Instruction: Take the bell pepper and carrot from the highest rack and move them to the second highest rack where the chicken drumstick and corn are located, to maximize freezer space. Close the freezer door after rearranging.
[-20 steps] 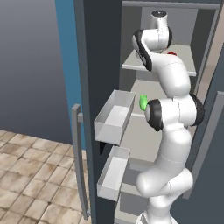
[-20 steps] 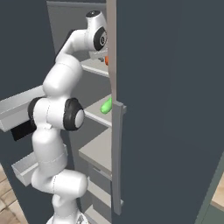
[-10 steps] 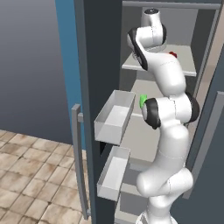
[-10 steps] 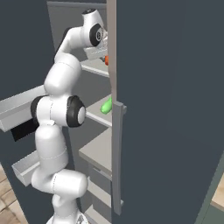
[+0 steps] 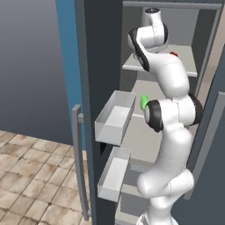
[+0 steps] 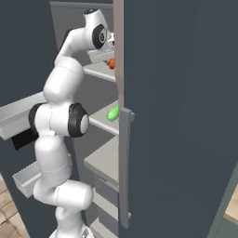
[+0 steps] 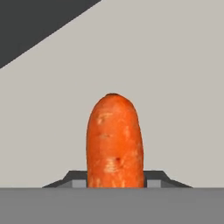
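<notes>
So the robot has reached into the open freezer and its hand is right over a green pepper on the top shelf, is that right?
Not quite. The thing at the hand is an orange carrot, not a green pepper; the hand view shows it lying on the pale shelf between the finger tips. The rest holds: the arm reaches into the open freezer at the top shelf.

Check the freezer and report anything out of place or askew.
Nothing looks spilled, damaged or askew. The carrot lies between the gripper's fingertips over the pale top rack. A green item rests on the rack below. The freezer door stands open, as the work requires.
</notes>
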Available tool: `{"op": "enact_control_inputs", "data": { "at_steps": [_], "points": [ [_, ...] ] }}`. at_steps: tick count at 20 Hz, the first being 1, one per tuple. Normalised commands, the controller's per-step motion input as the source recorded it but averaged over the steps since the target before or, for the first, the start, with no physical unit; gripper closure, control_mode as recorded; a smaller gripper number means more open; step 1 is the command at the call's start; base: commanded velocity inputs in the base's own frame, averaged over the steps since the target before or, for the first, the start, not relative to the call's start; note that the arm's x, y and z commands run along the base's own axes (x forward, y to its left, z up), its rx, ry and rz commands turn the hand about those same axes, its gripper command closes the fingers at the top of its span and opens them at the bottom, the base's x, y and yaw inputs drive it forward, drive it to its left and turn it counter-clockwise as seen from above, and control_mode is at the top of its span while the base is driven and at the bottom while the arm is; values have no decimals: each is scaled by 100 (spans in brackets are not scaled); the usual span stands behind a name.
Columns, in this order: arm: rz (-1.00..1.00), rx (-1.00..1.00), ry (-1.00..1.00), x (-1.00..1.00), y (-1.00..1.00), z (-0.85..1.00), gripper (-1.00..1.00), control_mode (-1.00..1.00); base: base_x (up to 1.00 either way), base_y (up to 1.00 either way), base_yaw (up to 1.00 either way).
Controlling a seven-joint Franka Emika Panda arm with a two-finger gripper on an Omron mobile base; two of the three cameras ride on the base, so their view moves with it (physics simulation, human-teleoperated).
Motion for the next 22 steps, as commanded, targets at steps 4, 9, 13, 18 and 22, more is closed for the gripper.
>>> {"op": "enact_control_inputs", "data": {
  "at_steps": [4, 9, 13, 18, 22],
  "points": [
    [0, -18, -41, -80, 11, -78, 100, -100, 0, 0, 0],
    [0, -11, -35, -82, 13, -68, 100, -100, 0, 0, 0],
    [0, 19, -1, -100, 0, 13, 100, -100, 0, 0, 0],
    [-1, 13, 16, -100, 1, 2, 100, -100, 0, 0, 0],
    [-9, 1, 27, -100, 7, -7, 100, -100, 0, 0, 0]
  ]
}}
